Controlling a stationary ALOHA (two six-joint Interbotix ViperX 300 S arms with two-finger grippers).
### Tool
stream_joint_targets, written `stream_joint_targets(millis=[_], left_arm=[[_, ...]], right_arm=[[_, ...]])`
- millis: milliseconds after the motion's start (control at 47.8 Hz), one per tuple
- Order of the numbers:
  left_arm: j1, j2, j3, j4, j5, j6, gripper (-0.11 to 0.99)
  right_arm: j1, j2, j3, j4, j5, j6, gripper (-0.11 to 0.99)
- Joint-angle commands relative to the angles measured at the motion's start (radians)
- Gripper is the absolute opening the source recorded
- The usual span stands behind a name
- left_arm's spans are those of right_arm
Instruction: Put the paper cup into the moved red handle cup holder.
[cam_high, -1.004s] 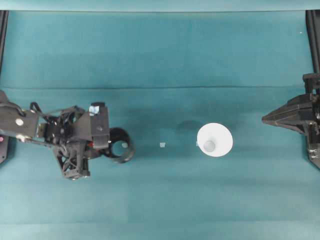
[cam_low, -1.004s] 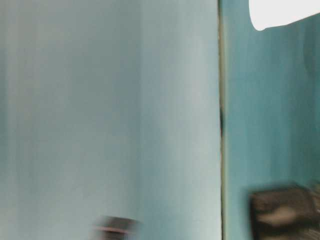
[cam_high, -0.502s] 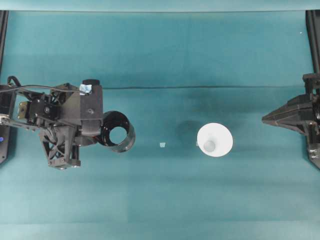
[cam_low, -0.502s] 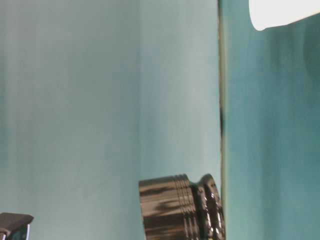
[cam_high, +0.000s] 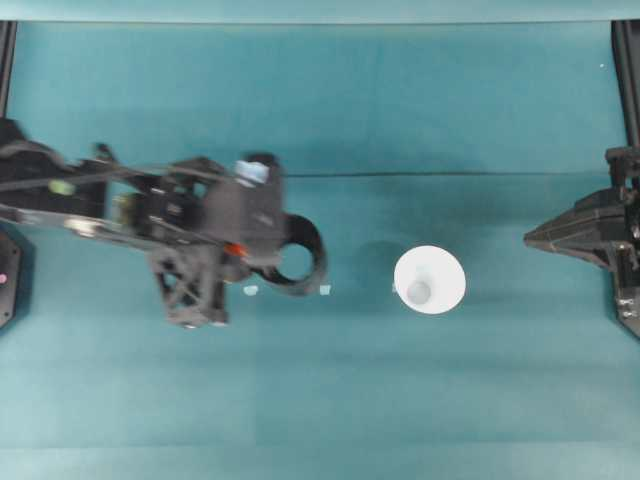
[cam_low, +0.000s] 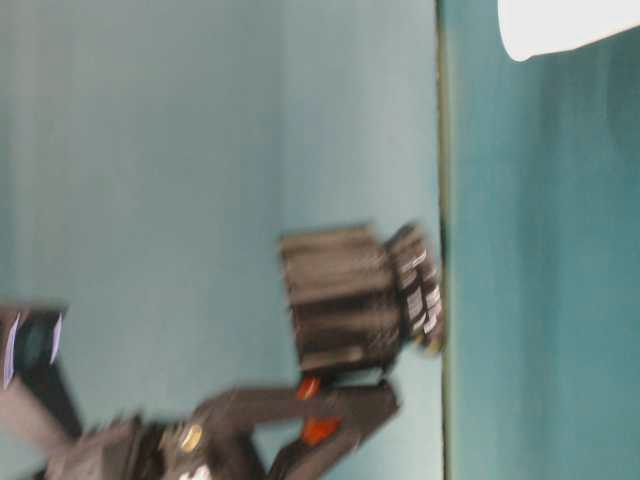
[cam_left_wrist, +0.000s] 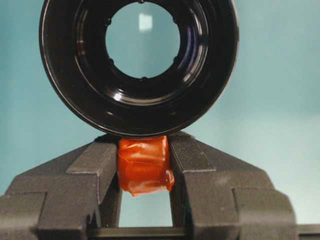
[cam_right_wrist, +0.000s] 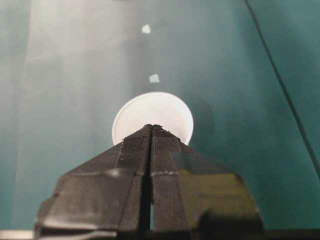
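Note:
The red handle cup holder (cam_high: 303, 256) is a glossy black ring held left of the table's middle, and its open bottom shows the cloth through it in the left wrist view. My left gripper (cam_high: 238, 250) is shut on its red handle (cam_left_wrist: 145, 165), with one finger (cam_left_wrist: 95, 165) on each side. The holder (cam_low: 345, 300) looks lifted off the table. The white paper cup (cam_high: 429, 280) stands upright to its right, about a cup's width away. At the table's right edge my right gripper (cam_high: 532, 238) is shut and empty. It points at the paper cup (cam_right_wrist: 150, 110).
Small white tape marks (cam_high: 324, 290) lie on the teal cloth between holder and cup; two such marks (cam_right_wrist: 154, 78) show beyond the cup in the right wrist view. Black frame rails (cam_high: 627, 80) run along both table sides.
My left arm has carried the holder up off the table and to the right, toward the paper cup. The cup and the right arm have not moved.

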Motion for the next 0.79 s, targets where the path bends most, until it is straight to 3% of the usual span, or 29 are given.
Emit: stream_joint_targets(millis=[0, 272, 523, 774], left_arm=[[0.003, 0.037, -0.06, 0.003, 0.002, 0.028, 0.27], [0.034, 0.072, -0.1, 0.003, 0.002, 0.048, 0.27], [0.035, 0.114, -0.077, 0.003, -0.012, 0.046, 0.27], [0.035, 0.201, -0.049, 0.003, -0.094, 0.044, 0.27]], right_arm=[[-0.002, 0.005, -0.006, -0.003, -0.005, 0.008, -0.11], [-0.002, 0.003, -0.006, -0.002, -0.003, 0.008, -0.11], [-0.002, 0.003, -0.006, -0.003, -0.005, 0.006, -0.11], [-0.011, 0.003, -0.006, -0.003, -0.003, 0.006, -0.11]])
